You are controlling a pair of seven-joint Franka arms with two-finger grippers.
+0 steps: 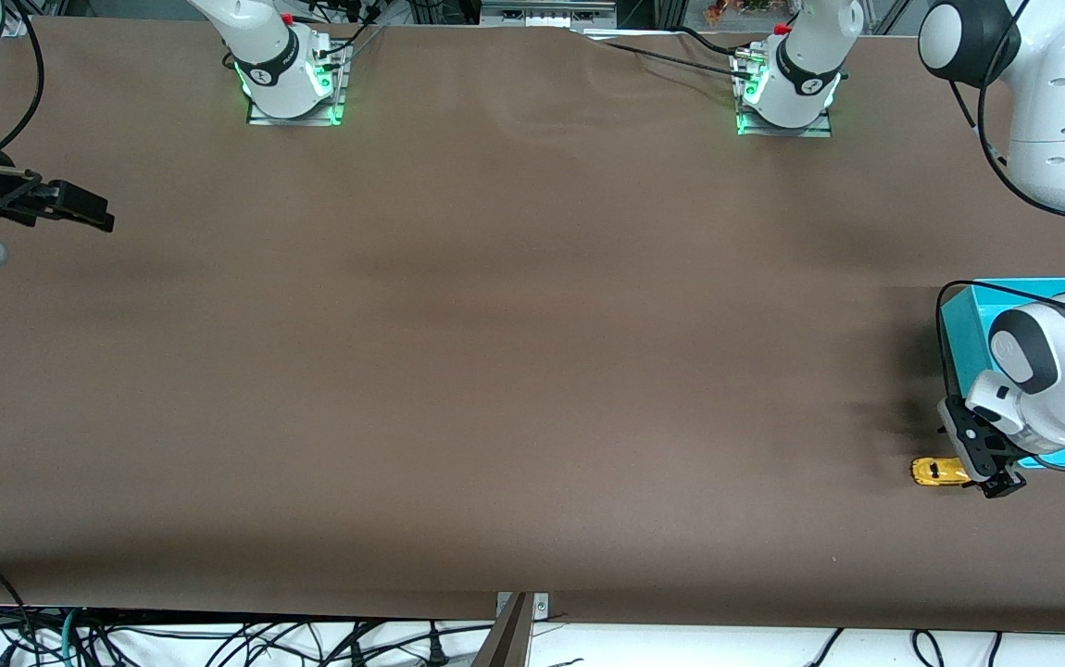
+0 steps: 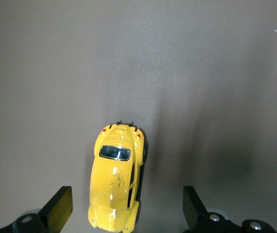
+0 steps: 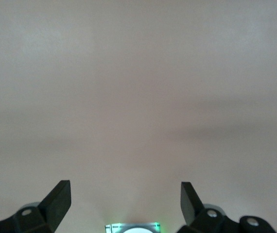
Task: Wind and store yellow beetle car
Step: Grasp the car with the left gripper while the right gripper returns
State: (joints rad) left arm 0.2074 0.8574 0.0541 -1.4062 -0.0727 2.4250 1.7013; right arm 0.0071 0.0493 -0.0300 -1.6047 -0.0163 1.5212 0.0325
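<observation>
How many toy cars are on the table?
1. The yellow beetle car sits on the table beside the teal bin, under the left hand. More could hide inside the bin.

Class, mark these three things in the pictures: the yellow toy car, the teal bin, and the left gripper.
yellow toy car (image 2: 114, 182), left wrist view, on its roof.
teal bin (image 1: 966, 315), front view, on its side wall.
left gripper (image 2: 124, 208), left wrist view, midway between its open fingertips.

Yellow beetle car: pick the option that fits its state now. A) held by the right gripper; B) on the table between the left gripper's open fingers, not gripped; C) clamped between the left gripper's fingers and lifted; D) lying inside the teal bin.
B: the yellow beetle car sits on the table, with gaps to both fingers of the open left gripper; it is beside the teal bin, not in it.
</observation>
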